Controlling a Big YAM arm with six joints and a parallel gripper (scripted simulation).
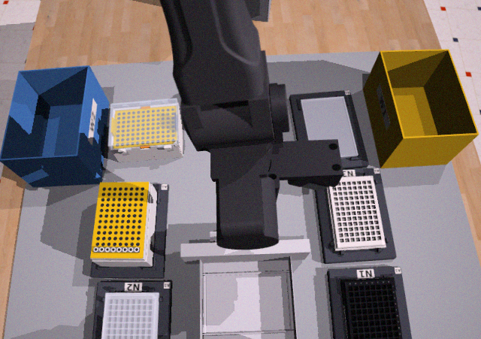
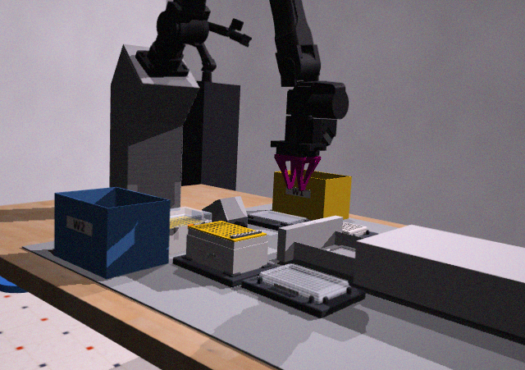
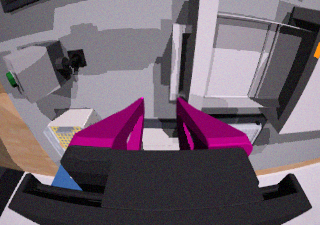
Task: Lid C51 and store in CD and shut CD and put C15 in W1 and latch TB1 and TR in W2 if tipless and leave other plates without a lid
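My gripper [image 2: 297, 185] [image 3: 160, 103] hangs high over the mat just behind the cooler's drawer front [image 1: 294, 246] [image 2: 309, 232] [image 3: 200, 45]. Its fingers stand a little apart with nothing between them. The arm hides it in the overhead view. The drawer [image 1: 244, 292] [image 3: 234, 65] is pulled out and its floor is bare. The clear plate [image 1: 131, 315] [image 2: 303, 281] sits in N2 without a lid. The lid [image 1: 329, 121] [image 2: 276, 217] lies on LP. The white plate [image 1: 356, 212] [image 2: 353, 228] sits in N3. Tip box TB1 [image 1: 144, 127] [image 2: 189, 220] [image 3: 70, 128] stands beside the blue bin.
The blue bin W2 [image 1: 58, 170] [image 2: 110, 235] and the yellow bin W1 [image 1: 427, 149] [image 2: 330, 200] are upright. Tip rack TR [image 1: 121, 219] [image 2: 226, 240] shows one row of tips. A black plate [image 1: 370, 308] sits in N1. The green DONE key [image 3: 10, 79] is on a grey wedge [image 2: 226, 209]. The cooler housing [image 2: 440, 264] stands front right.
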